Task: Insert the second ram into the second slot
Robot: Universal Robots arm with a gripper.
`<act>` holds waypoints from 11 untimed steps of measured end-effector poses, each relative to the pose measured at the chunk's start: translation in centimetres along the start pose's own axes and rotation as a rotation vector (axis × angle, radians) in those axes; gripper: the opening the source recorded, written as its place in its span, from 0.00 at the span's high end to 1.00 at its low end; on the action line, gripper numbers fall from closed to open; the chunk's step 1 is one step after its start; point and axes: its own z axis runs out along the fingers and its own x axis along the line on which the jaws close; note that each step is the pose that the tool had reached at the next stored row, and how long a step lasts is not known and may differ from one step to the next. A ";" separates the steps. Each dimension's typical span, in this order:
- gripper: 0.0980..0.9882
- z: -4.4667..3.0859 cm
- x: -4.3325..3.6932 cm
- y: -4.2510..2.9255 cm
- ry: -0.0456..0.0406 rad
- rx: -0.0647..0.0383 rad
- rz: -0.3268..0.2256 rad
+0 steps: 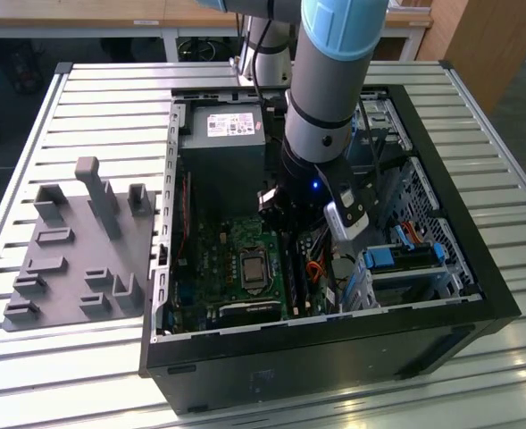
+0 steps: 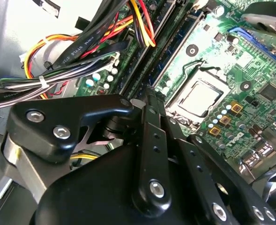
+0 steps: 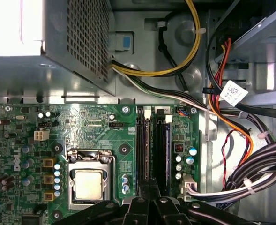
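My gripper [image 3: 149,191] is low inside the open computer case [image 1: 334,344], and its black fingers are drawn together. In both wrist views the fingertips sit over the near end of two long dark memory slots [image 3: 143,150] [image 2: 175,44] that run side by side next to the CPU socket [image 3: 88,183]. The right-hand slot of the pair [image 3: 164,150] has blue edges. The second ram is hidden; I cannot tell whether it is between the fingers or seated in a slot. In the exterior view the arm's wrist [image 1: 321,134] covers the gripper above the motherboard.
The grey power supply [image 1: 222,134] stands at the case's far end. Cable bundles [image 3: 241,145] [image 2: 72,51] crowd one side of the slots. Light-blue drive brackets [image 1: 401,259] sit at the exterior view's right. A grey fixture plate [image 1: 75,250] lies on the slatted table outside the case.
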 end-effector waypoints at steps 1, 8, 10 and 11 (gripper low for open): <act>0.99 0.00 0.00 0.00 0.0000 0.000 0.000; 0.99 0.61 -0.03 0.00 0.0000 0.001 0.000; 0.99 0.82 -0.04 -0.01 0.0000 0.001 0.000; 0.99 0.90 -0.04 -0.01 0.0002 0.001 0.000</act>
